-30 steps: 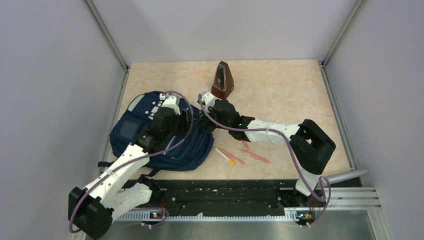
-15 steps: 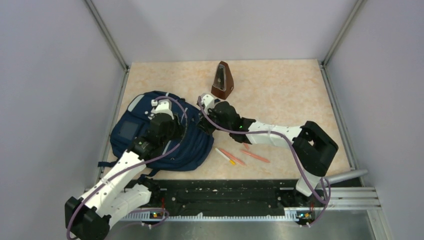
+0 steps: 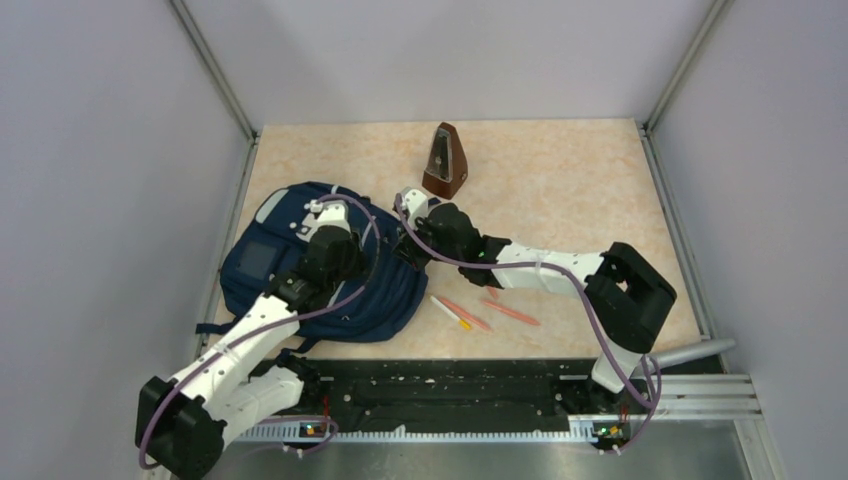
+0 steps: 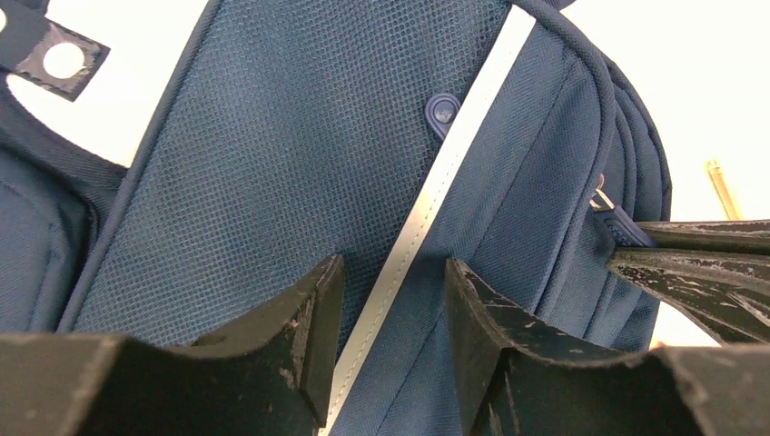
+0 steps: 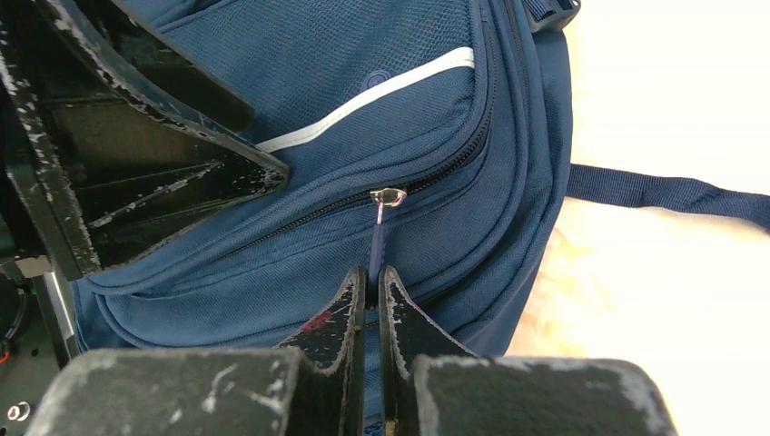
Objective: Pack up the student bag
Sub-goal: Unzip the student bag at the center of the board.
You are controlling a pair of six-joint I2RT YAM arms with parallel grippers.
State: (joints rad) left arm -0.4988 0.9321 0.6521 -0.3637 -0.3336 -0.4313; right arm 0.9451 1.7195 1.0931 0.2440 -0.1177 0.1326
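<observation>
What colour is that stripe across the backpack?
The stripe is light grey, clearest in the left wrist view.

Right gripper [image 5: 372,277] is pinched tight on the zipper pull [image 5: 376,238], a blue tab hanging off a metal ring on the student bag [image 5: 436,127]. I see the left gripper [image 5: 257,143] upper left, over the fabric, just beside the grey stripe [image 5: 381,86]. One strap [image 5: 672,193] lies flat on the pale table [image 5: 690,82].

Navy student bag [image 3: 395,293] with a light-grey stripe [image 4: 431,195]; pens [image 3: 510,313] seemingly orange
</observation>
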